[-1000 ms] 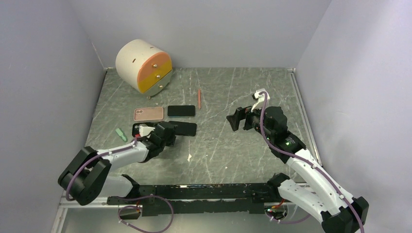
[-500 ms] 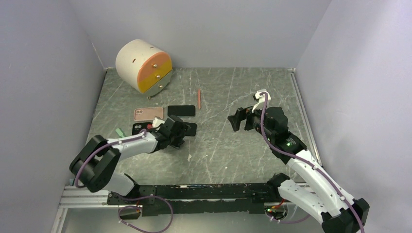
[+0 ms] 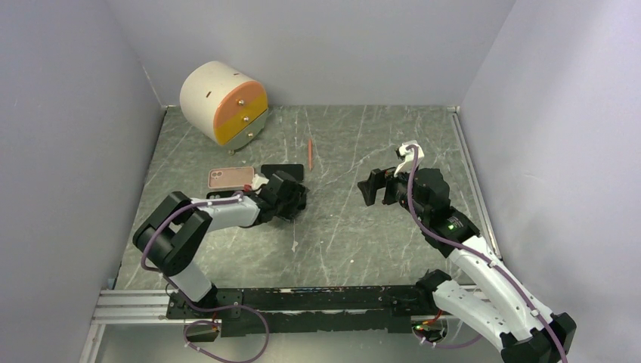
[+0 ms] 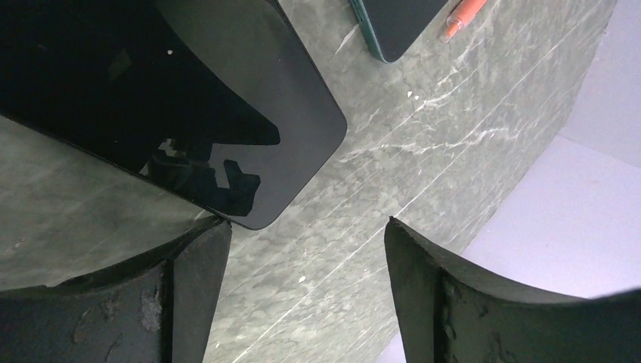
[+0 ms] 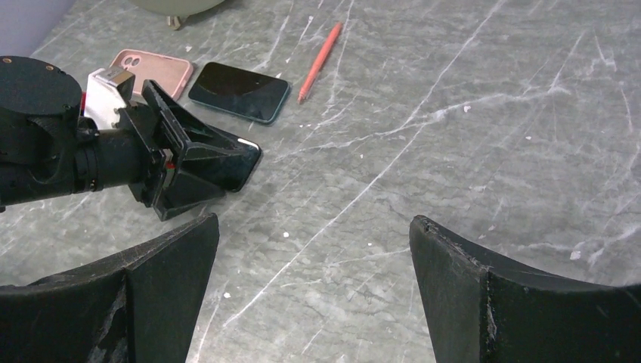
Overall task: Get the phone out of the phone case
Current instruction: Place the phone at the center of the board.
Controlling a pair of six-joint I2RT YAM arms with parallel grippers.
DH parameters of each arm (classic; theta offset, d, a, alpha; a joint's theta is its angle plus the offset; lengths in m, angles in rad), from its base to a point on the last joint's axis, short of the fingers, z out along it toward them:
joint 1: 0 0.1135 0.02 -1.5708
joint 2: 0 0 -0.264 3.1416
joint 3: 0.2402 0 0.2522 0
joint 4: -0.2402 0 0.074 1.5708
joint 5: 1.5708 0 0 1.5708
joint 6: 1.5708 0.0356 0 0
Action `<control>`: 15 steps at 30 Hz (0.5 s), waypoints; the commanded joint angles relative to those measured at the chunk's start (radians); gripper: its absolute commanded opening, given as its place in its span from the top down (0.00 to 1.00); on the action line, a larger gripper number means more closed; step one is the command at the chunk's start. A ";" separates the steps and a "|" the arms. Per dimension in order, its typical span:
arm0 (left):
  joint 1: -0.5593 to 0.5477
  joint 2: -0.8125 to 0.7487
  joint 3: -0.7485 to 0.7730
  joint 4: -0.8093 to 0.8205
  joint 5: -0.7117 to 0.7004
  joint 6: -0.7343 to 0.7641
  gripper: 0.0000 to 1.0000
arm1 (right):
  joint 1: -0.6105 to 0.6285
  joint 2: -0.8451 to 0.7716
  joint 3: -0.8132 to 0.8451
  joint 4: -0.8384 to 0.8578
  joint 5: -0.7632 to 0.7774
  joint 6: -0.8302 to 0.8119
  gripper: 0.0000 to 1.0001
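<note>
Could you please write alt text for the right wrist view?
The left arm, jaws open, reaches to the end of a black phone on a grey marbled table. Behind lie a pink case, another dark phone and an orange pen.

Phone (image 4: 189, 91) before second phone (image 5: 238, 91); pen (image 5: 321, 60) right, behind.

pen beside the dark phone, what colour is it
Orange-red pen, clearest in the right wrist view.
</note>
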 commanded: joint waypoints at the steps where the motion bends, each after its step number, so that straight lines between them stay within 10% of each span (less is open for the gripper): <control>1: 0.002 0.017 0.010 0.032 -0.028 -0.016 0.21 | -0.002 -0.014 0.035 0.012 0.028 -0.023 0.01; 15: 0.055 0.050 0.026 0.051 0.009 0.016 0.20 | -0.002 -0.008 0.044 0.001 0.032 -0.032 0.01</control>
